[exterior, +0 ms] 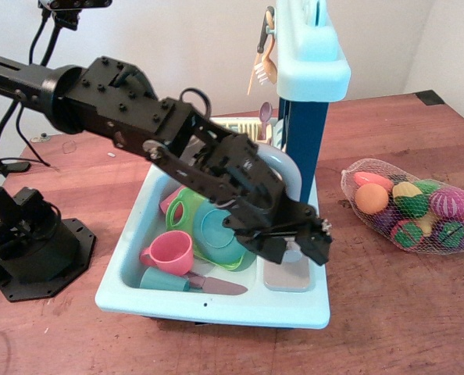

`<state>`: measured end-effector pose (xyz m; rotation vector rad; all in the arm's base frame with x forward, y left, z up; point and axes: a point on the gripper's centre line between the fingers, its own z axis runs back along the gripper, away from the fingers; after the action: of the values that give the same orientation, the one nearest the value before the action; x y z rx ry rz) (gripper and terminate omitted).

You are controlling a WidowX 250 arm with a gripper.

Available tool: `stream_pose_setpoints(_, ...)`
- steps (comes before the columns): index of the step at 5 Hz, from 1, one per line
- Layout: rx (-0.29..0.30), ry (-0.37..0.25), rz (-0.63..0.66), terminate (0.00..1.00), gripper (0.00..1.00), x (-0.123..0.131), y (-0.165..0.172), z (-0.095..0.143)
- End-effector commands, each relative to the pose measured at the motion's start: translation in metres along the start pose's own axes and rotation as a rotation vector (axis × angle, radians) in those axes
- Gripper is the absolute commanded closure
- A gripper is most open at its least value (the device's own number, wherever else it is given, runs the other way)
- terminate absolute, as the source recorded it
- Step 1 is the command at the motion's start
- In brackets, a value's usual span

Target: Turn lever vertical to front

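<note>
cups (168,251) and plates (220,228) in sink (216,305), net bag (413,205) right

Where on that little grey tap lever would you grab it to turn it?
Grip the lever by its thin rod rather than the round knob, since the rod gives leverage. Come from above, as the gripper does: the sink wall and blue post crowd its sides. It is mostly hidden by the fingers.

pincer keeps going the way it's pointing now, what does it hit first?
Probably the lever, showing between the open pincer fingers, just above the grey block on the sink ledge. Depth is unclear from this single view.
</note>
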<state>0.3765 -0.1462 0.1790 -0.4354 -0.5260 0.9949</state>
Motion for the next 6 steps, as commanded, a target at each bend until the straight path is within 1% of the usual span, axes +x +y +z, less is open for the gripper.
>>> stream_pose_setpoints(1, -0.04, 0.009, 0.027, 0.0, 0.0, 0.002, 0.007, 0.003)
stream_pose_setpoints(2, -0.044, 0.027, 0.03, 0.0, 0.0, 0.0, 0.016, -0.008)
stream_pose_setpoints(3, -0.037, 0.049, 0.025, 0.0, 0.0, -0.003, 0.023, -0.013)
stream_pose_setpoints(4, -0.01, 0.053, 0.033, 0.0, 0.0, -0.009, 0.038, 0.002)
stream_pose_setpoints(5, 0.023, 0.038, 0.046, 0.0, 0.0, -0.02, 0.061, 0.032)
stream_pose_setpoints(6, 0.061, 0.036, 0.06, 0.0, 0.0, -0.036, 0.082, 0.065)
